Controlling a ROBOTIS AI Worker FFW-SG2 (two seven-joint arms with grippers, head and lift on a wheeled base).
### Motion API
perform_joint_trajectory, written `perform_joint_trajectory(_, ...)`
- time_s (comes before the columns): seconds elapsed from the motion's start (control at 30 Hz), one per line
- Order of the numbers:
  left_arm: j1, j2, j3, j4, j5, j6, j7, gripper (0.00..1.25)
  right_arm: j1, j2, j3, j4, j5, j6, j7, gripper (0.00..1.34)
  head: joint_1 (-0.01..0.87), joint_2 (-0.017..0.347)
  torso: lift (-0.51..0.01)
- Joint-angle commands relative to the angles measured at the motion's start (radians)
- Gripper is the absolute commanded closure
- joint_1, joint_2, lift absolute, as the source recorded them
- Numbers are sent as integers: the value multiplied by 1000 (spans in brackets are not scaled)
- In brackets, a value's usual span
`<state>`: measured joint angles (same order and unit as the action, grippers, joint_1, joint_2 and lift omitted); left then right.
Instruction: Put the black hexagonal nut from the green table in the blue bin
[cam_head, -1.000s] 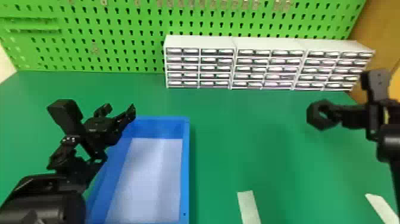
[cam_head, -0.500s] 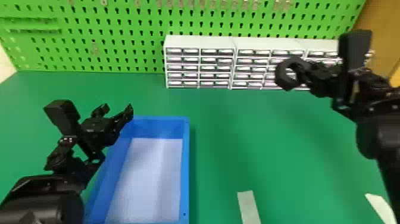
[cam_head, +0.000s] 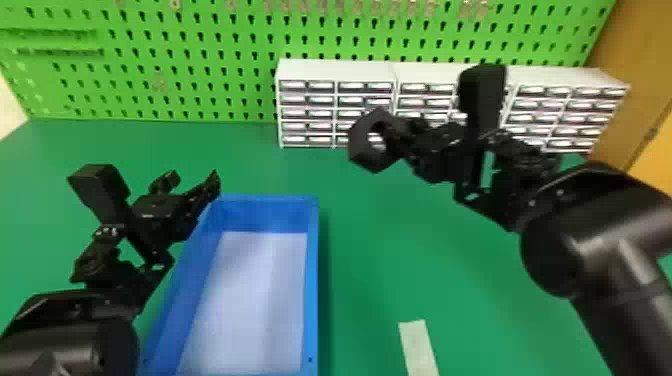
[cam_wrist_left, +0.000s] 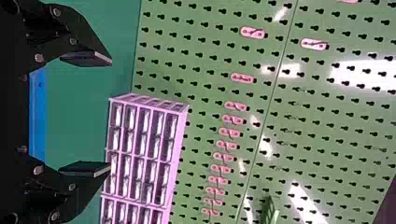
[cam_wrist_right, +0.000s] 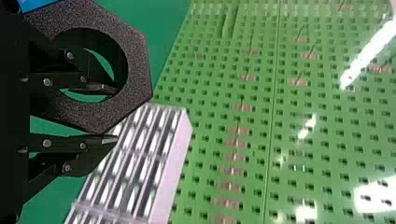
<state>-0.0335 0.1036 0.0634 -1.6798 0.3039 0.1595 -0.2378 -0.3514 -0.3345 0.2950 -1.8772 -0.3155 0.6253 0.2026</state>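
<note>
The black hexagonal nut (cam_head: 356, 145) is up in the air, to the right of the blue bin (cam_head: 312, 280) and past its far edge. The right gripper (cam_head: 399, 134) is pinching the nut's side, one finger through the hole. Green table (cam_head: 360, 250) lies between the bin's right edge and the pale strip (cam_head: 419, 345). The left gripper (cam_head: 194, 179), fingers wide apart, is near the bin's far left corner.

No readable text, labels or numbers on anything.
</note>
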Motion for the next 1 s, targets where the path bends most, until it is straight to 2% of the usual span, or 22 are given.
perform_joint_trajectory(0.0, 0, -1, 1, 0, 0, 0, 0, 456, -5, -4, 81, 0, -53, -13, -3, 995, 691, 9, -97)
perform_joint_trajectory(0.47, -8, -7, 3, 5, -6, 0, 0, 456, -18, -11, 262, 3, -137, -22, -17, 995, 691, 9, -97)
perform_joint_trajectory(0.8, -17, -13, -4, 12, -9, 0, 0, 456, -51, -9, 348, 27, -178, -29, -19, 995, 691, 9, -97)
perform_joint_trajectory(0.97, -25, -13, -14, 17, -9, 0, 0, 456, -64, -3, 365, 39, -182, -36, -19, 995, 691, 9, -97)
